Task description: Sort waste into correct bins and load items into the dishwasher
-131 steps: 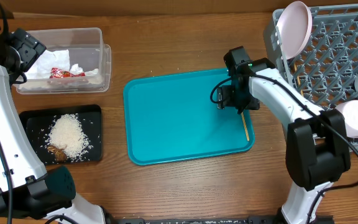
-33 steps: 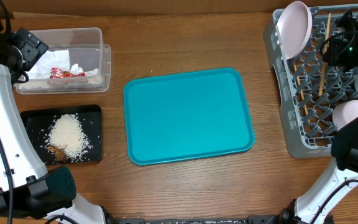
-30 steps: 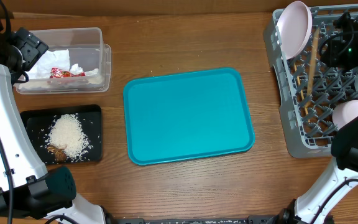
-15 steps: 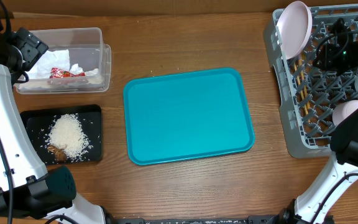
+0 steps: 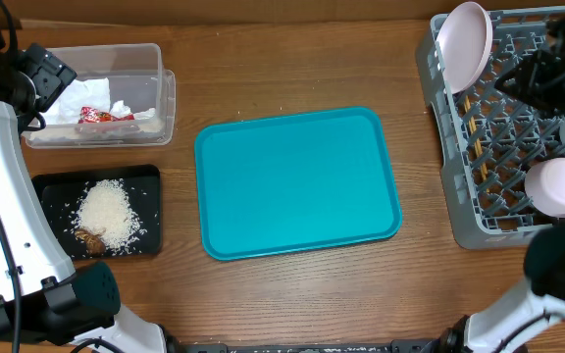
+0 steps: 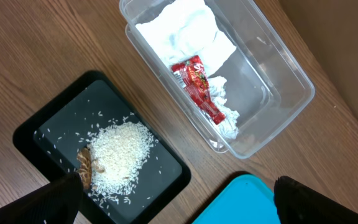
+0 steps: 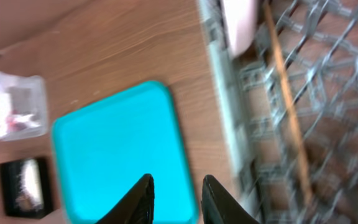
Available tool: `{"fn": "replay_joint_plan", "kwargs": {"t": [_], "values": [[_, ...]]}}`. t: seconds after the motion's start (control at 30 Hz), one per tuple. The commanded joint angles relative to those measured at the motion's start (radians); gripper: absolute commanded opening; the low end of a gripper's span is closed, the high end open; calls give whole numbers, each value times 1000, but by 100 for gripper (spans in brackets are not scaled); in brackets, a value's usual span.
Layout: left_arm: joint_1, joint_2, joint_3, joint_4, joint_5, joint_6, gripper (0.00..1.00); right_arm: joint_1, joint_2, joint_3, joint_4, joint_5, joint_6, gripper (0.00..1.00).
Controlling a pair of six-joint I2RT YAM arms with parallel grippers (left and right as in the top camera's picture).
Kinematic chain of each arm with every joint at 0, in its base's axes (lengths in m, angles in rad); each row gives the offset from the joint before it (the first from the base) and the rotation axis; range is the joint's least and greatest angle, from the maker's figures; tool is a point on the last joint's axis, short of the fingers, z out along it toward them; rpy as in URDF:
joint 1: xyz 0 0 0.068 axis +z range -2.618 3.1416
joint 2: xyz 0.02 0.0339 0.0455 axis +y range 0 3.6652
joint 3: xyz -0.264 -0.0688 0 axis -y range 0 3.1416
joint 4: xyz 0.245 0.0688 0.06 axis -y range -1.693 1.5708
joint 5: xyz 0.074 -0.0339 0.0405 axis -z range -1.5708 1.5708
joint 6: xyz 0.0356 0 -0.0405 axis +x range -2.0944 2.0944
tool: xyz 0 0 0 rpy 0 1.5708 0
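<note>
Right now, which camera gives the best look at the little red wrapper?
The left wrist view: the red wrapper lies large and sharp between white napkins in the clear tub. The overhead view shows it as a small red patch in that tub; the right wrist view shows only a tiny, blurred speck.

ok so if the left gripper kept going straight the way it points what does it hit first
Probably the clear tub with the napkins and red wrapper: it lies straight ahead of the open left gripper in its wrist view. Depth is unclear.
</note>
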Motion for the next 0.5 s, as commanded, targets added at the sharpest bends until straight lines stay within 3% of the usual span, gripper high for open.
{"fn": "replay_joint_plan", "kwargs": {"t": [0.0, 0.23, 0.47], "values": [[-6, 9, -1, 2, -13, 18, 100, -4, -105, 13, -72, -33, 31, 28], [-6, 9, -1, 2, -13, 18, 100, 0, -286, -62, -167, -32, 28, 27], [-6, 9, -1, 2, -13, 18, 100, 0, -581, -344, -167, -26, 26, 32]]}}
